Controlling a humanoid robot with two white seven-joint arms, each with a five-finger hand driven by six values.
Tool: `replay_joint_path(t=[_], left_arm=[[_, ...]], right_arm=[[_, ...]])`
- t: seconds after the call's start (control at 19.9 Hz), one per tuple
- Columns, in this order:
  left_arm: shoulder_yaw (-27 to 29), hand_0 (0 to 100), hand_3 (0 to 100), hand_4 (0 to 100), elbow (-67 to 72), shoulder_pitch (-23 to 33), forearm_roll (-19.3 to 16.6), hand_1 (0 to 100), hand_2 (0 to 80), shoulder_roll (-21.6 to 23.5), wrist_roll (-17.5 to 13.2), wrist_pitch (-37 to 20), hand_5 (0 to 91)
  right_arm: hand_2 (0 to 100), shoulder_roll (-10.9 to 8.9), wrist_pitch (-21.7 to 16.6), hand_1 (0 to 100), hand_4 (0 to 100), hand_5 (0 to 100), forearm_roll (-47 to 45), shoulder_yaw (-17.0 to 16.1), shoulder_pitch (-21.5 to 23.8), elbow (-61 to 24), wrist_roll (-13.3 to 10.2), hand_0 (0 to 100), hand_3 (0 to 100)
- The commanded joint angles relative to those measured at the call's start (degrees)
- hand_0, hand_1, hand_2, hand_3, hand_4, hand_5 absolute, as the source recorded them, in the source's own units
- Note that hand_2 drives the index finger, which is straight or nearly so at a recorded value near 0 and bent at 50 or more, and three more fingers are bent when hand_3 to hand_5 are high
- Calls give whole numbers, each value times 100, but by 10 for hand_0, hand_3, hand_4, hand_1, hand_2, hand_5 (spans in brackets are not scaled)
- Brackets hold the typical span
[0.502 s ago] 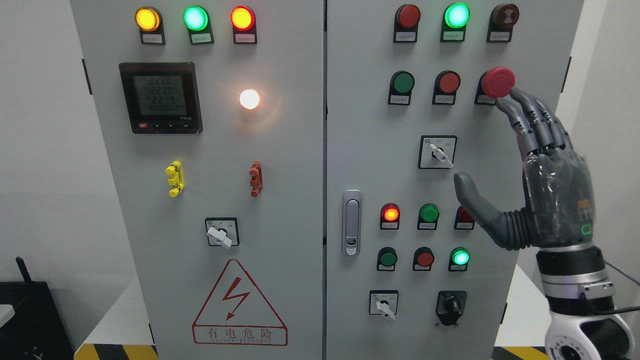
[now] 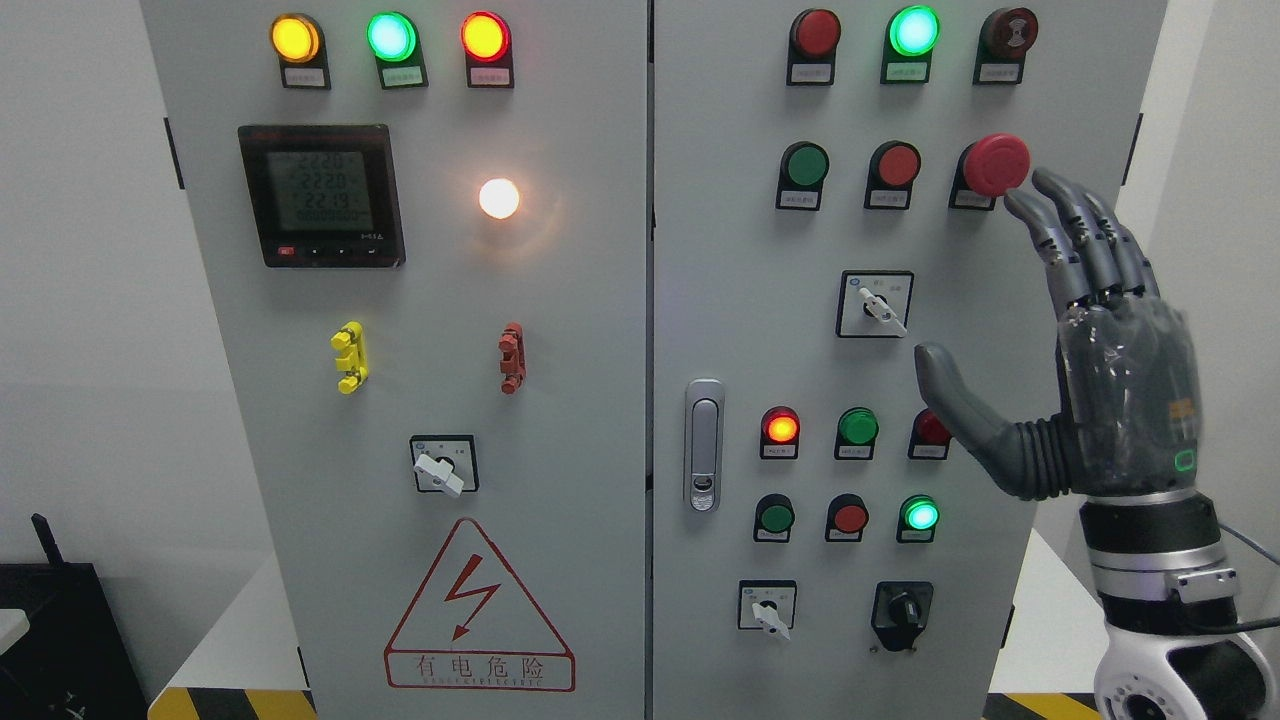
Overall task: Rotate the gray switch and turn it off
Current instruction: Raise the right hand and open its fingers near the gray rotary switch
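Right hand [image 2: 1090,340] was up flat to the right door, fingers [image 2: 1075,235] straight and spread, thumb out, gripping nothing, probably staged for a pinch. Gray switch [image 2: 880,309] sat just left of it, lever pointing down-right, untouched.

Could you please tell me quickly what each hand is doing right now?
Left hand: not in view.
Right hand: open, fingers spread, holding nothing.

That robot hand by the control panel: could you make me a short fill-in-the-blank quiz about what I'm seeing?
1. The robot hand has its fingers spread and holds ____.
2. Its fingertips are nearest the big ____ mushroom button.
3. The gray switch lies to the ____ of the robot hand in the picture.

Missing words: nothing; red; left
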Motion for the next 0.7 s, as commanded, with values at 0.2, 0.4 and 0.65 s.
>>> replay_joint_path(t=[0.2,0.4,0.65], left_arm=[[44,120,0,0,-149,-53,114,389,0,0,-1,0,0],[44,120,0,0,-149,-53,114,389,0,0,-1,0,0],[53,120,0,0,-149,-53,106,389,0,0,-1,0,0]], right_arm=[[0,191,7,216,0,0,-15,-80,58,-297,-43,247,0],[0,226,7,219,0,0,-15,-72,94,-306,-52,247,0],[0,683,7,355,120,47,-24,-63,94,-315,-52,243,0]])
